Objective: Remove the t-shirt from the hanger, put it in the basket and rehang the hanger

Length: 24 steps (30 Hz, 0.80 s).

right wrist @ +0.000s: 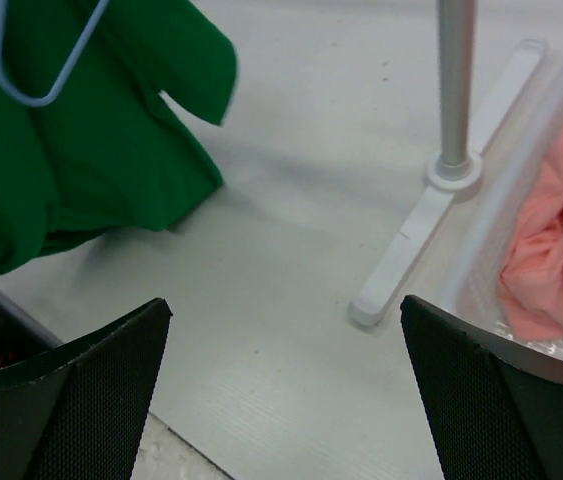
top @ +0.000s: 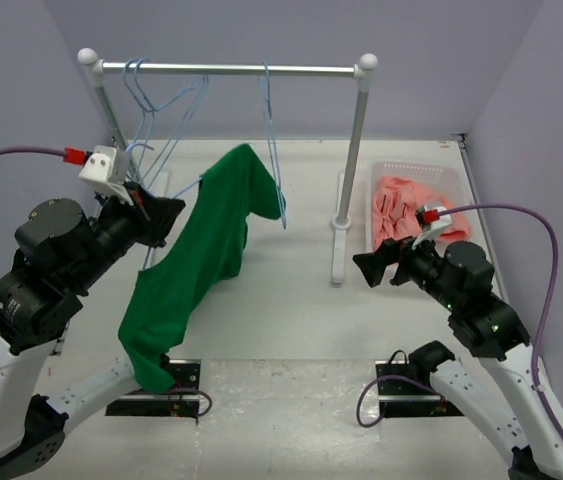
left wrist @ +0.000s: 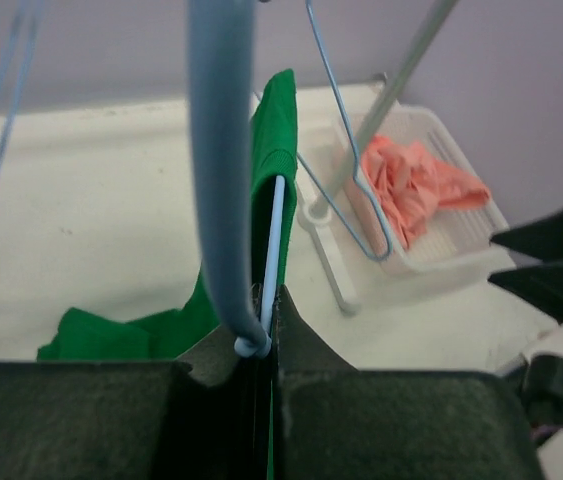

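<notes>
Where the t-shirt (top: 196, 265) drapes, the hanger (left wrist: 274, 250) is hidden.

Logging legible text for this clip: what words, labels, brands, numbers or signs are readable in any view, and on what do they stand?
No readable text in any view.
The t-shirt, hanger, rack rail, basket and pink cloth: plain, no print or label.
Left arm and right arm: no lettering shows.
Red plug by the wrist camera: too small to tell any marking.
</notes>
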Available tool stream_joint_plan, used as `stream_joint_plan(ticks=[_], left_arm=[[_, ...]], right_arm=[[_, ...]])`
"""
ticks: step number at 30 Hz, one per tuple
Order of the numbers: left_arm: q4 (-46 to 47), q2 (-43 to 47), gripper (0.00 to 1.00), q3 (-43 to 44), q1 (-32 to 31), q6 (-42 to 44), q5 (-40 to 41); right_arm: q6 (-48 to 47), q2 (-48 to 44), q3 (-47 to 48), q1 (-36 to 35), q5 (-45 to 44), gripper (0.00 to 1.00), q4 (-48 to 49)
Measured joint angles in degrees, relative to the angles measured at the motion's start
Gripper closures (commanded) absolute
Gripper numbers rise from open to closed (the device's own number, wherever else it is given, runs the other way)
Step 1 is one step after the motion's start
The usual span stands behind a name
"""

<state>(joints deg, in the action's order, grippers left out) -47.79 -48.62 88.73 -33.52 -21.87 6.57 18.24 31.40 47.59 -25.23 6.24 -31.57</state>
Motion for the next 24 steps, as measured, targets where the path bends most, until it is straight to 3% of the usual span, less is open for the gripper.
stream_joint_plan(ticks=[10, 14, 22, 23, 24], left_arm=[[-9.53, 4.00, 1.00, -18.51, -0.02, -0.02, -18.49], [-9.62, 6.27, 1.00, -22.93, -0.02, 0.68, -25.66], [-7.89, 9.33, 1.00, -22.99, -0.02, 3.61, -33.97], [-7.67, 9.31, 1.00, -22.99, -0.02, 4.04, -34.69], [-7.54, 9.31, 1.00, -22.99, -0.02, 4.37, -35.15]], right_arm=[[-4.98, 10.29, -3.04, -19.32, 4.98, 0.01, 8.83], [-8.83, 15.17, -7.02, -20.26, 7.69, 0.01, 13.62], [-14.88, 25.59, -7.93, -20.26, 15.37, 0.01, 22.64], [-15.80, 26.45, -8.11, -20.26, 16.48, 0.04, 24.76], [-16.41, 26.88, -8.39, -20.26, 17.49, 0.27, 26.69]])
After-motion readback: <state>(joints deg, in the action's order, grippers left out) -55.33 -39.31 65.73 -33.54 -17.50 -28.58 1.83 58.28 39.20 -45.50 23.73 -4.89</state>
